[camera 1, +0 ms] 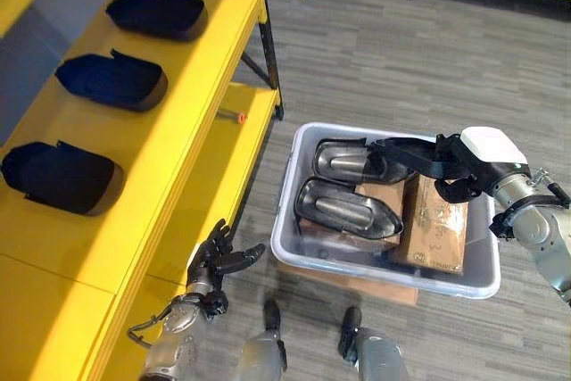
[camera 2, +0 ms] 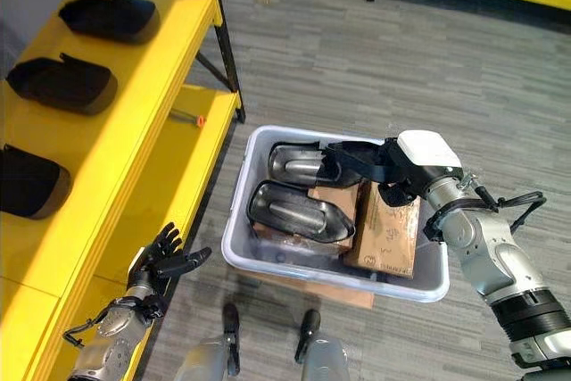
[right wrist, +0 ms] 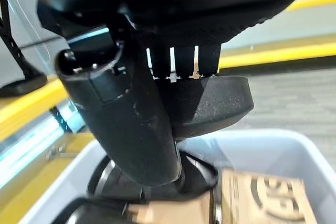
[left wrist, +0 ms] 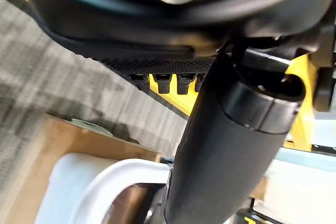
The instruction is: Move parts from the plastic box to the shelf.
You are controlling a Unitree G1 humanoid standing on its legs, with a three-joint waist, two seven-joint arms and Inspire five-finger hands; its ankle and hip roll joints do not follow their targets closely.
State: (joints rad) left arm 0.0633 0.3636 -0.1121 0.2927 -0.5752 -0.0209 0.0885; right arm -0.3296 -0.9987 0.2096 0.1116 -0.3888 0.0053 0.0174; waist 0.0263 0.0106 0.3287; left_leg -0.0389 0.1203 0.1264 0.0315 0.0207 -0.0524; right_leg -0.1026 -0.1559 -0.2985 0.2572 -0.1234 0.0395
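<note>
Parts in the box: two dark, glossy shell-shaped parts lie in the plastic box [camera 1: 308, 260]. The far part [camera 1: 343, 162] is near the back wall, the near part [camera 1: 343, 207] just in front of it; both rest partly on cardboard boxes [camera 1: 434, 225] that take up the right half.

My right hand [camera 2: 379, 165]: it reaches over the box from the right, fingers closed on the far part. In the right wrist view my thumb [right wrist: 123, 114] and fingers [right wrist: 184, 61] stand on either side of a dark rounded edge [right wrist: 210, 106]. I already pinch it.

My left hand [camera 1: 219, 260]: idle, fingers loosely spread, low beside the front edge of the shelf [camera 1: 134, 211].

Shelf: three black parts [camera 1: 111, 79] already lie in a row on a middle level, with free yellow surface nearer to me.

Risk, grip: the part is smooth and curved. If I hold only its rim, I think it may rotate or slip out during the lift.

Risk, neighbours: the two parts lie close together, so lifting one may drag the other or catch on cardboard.

Risk, transfer: the shelf is on my left, well apart, so the carry is long and a weak hold could drop the part on the floor.
</note>
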